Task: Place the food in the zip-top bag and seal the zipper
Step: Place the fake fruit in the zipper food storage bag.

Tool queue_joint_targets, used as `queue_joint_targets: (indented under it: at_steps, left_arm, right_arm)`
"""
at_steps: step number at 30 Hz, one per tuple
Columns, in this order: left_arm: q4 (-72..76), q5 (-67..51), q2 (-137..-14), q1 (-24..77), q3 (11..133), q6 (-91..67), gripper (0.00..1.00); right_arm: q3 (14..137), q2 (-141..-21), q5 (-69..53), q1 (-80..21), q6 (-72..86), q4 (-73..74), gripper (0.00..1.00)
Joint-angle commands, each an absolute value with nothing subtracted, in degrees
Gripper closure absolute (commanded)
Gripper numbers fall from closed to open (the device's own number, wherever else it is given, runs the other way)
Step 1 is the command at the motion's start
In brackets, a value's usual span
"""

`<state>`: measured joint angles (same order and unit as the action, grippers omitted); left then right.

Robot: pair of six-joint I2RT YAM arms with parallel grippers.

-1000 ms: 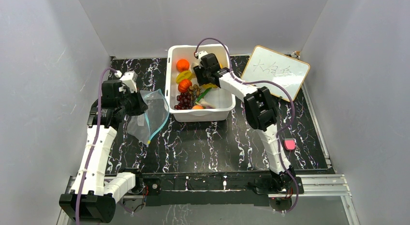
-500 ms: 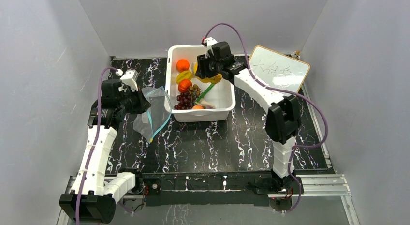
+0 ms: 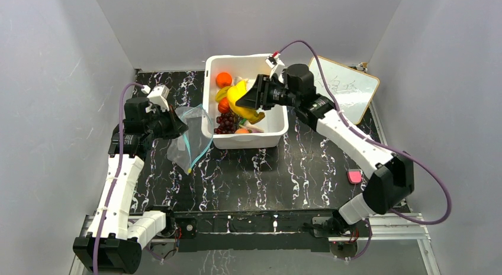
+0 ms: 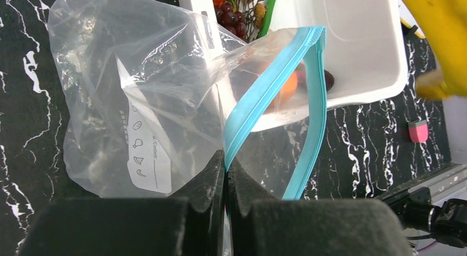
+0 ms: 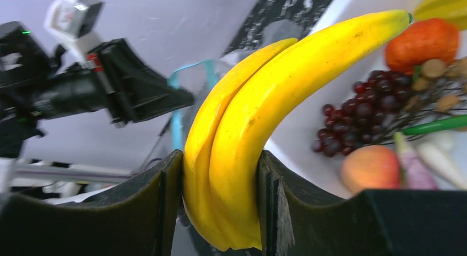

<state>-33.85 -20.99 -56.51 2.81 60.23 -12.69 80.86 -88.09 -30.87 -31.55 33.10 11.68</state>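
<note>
My right gripper is shut on the yellow bananas and holds them above the white tub; the wrist view shows them clamped between both fingers. My left gripper is shut on the teal-blue zipper of the clear zip-top bag, which hangs open beside the tub's left wall. In the tub lie oranges, dark red grapes, a green pod and white garlic.
A small whiteboard leans at the back right. A pink eraser lies on the black marbled table to the right. Grey walls close in the sides and back.
My right gripper has lifted the bananas out of the tub and turned them toward the left. My left gripper has raised the bag a little, its mouth now nearer the tub.
</note>
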Motion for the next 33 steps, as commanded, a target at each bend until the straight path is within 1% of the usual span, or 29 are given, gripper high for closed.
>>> queue_joint_targets:
  at_steps: [1, 4, 7, 13, 24, 29, 33]
  left_arm:
    - [-31.15, -23.46, -55.28, 3.02, 59.57, -16.44, 1.0]
    - [-30.12, -23.21, -55.09, 3.01, 59.16, -18.54, 1.0]
    - [-29.99, -23.82, -55.45, 2.99, 59.23, -19.33, 1.0]
    - [-30.14, -25.01, -55.1, 2.99, 59.05, -18.05, 1.0]
    - [-29.35, -25.95, -55.14, 2.99, 58.74, -18.72, 1.0]
    - [-29.14, -27.24, -55.64, 2.99, 59.24, -19.1, 1.0]
    - [-28.43, -29.54, -55.19, 3.03, 59.01, -18.04, 1.0]
  right_arm:
    - [74.26, -81.82, -37.51, -32.02, 51.74, -5.61, 0.79]
    - [69.51, -80.02, -38.14, -32.52, 61.68, -12.69, 0.79]
    - [67.34, -79.55, -38.41, -33.89, 66.05, -15.87, 0.79]
    - [67.2, -79.89, -38.86, -36.95, 70.65, -18.43, 0.81]
    - [68.73, -81.69, -33.3, -45.81, 73.82, -20.56, 0.84]
    - [68.22, -83.67, -31.79, -46.54, 77.01, -21.0, 0.84]
    - [67.5, -85.09, -29.28, -46.58, 81.14, -19.78, 0.8]
